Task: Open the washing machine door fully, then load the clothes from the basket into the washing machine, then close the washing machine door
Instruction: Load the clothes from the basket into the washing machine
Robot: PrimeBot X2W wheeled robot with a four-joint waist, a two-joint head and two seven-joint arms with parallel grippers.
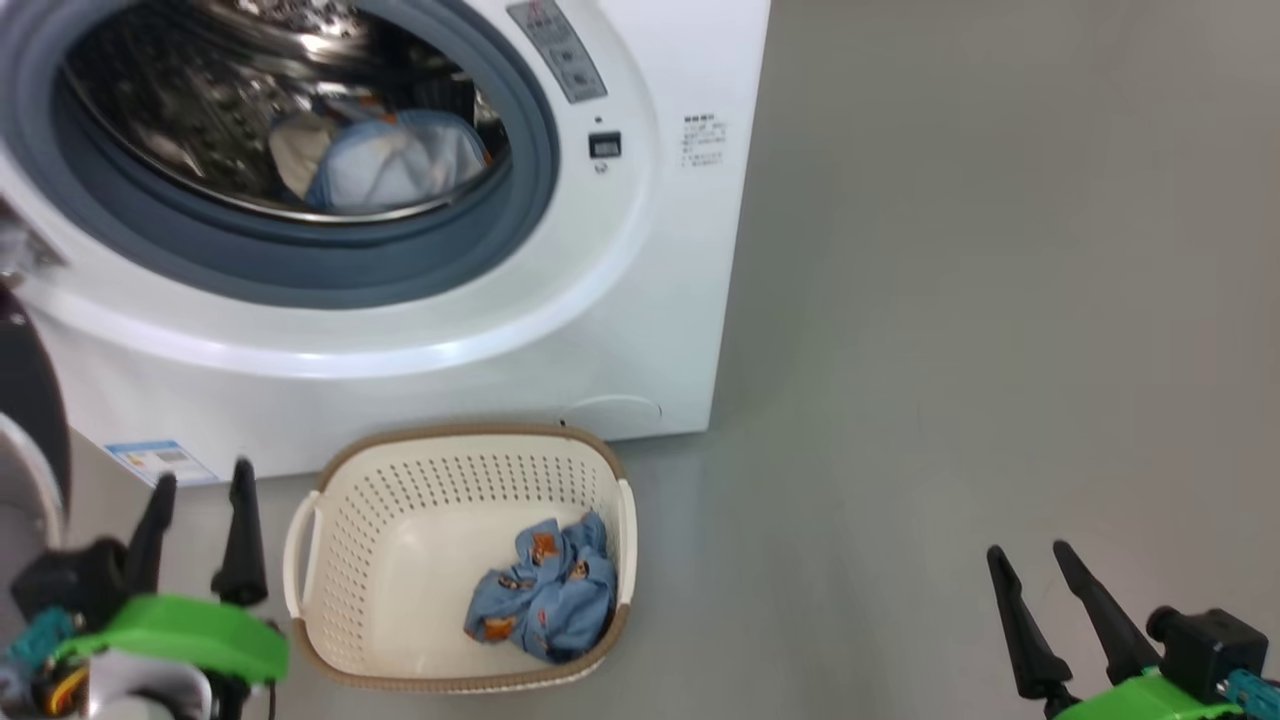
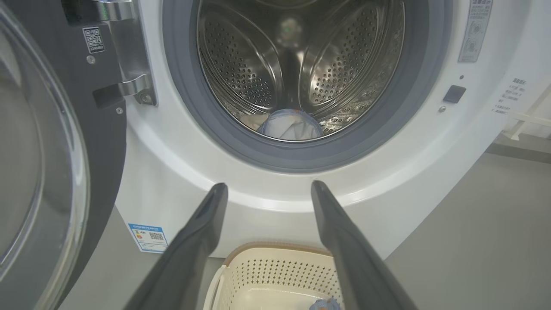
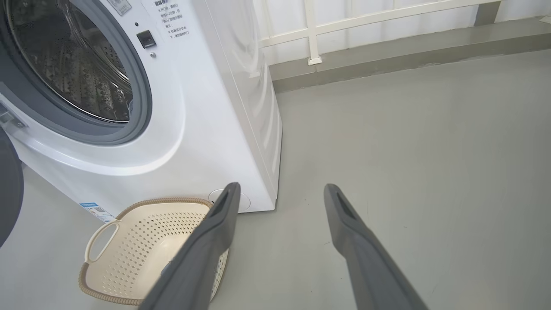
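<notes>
Grey floor, clothes in basket

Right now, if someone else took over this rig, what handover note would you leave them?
Left hand: open, empty, left of the basket.
Right hand: open, empty, over the floor right of it.
Washing machine door: swung open to the left.
Some clothes already lie in the drum; a blue printed garment sits in the basket, on the floor before the washing machine.
Done: door opened, part loaded. Left: load that garment, close the door.
</notes>
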